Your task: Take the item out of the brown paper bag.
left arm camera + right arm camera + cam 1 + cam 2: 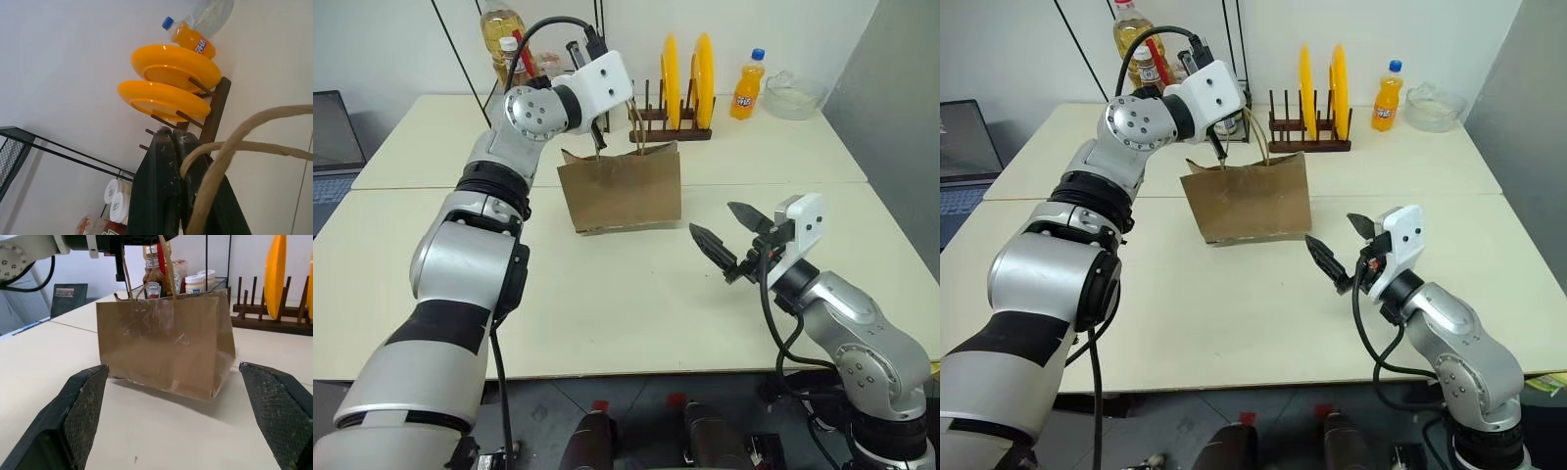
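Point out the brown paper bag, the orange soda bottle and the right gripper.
brown paper bag [622, 191]: left eye view, front panel.
orange soda bottle [747, 90]: left eye view, on its label.
right gripper [726, 231]: left eye view, midway between its open fingertips.

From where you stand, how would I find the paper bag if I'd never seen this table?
Look at the big pale table. Near its middle, in front of the wooden rack holding two yellow plates, stands the brown paper bag. It is the only crinkly brown thing there, and the left gripper pinches one of its looped handles from the side.
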